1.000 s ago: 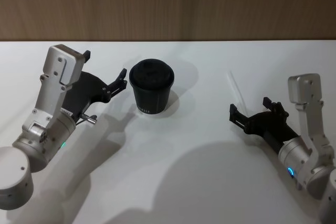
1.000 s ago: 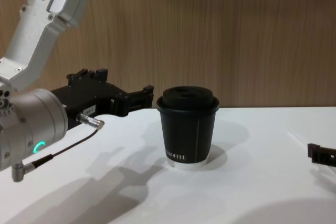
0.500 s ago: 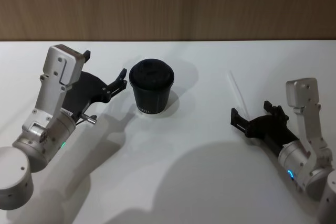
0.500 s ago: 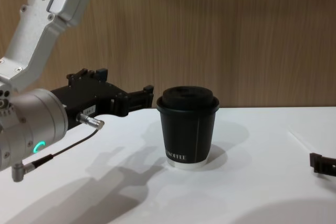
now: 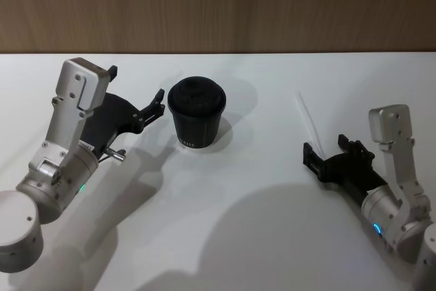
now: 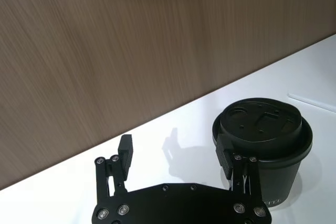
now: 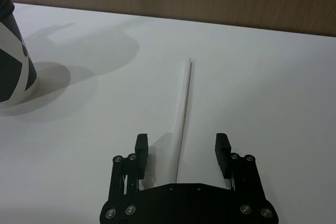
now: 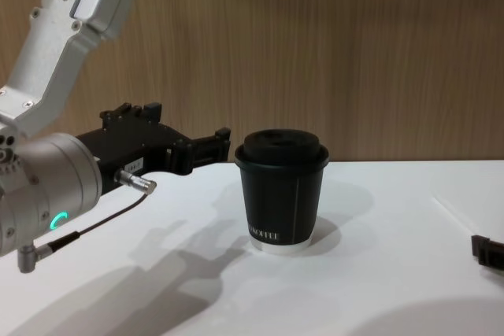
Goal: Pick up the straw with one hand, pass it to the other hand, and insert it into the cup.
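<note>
The black lidded cup [image 5: 196,120] stands upright mid-table. The thin white straw [image 5: 304,115] lies flat on the table to its right. My right gripper [image 5: 325,146] is open over the straw's near end, holding nothing. In the right wrist view the straw [image 7: 184,114] runs away from the gap between the open fingers [image 7: 140,146], with the cup [image 7: 13,66] far off to the side. My left gripper [image 5: 136,83] hovers open and empty beside the cup's left side. One of its fingers [image 6: 226,153] sits close to the cup's lid [image 6: 262,129].
A wooden wall [image 5: 218,5] closes off the white table's [image 5: 231,223] far edge. A thin grey cable with a metal plug [image 8: 134,181] hangs from the left wrist. Bare tabletop lies between the cup and the straw and in front of both.
My right gripper has moved down a little and to the right, over the straw. The left arm, the cup and the straw have not moved.
</note>
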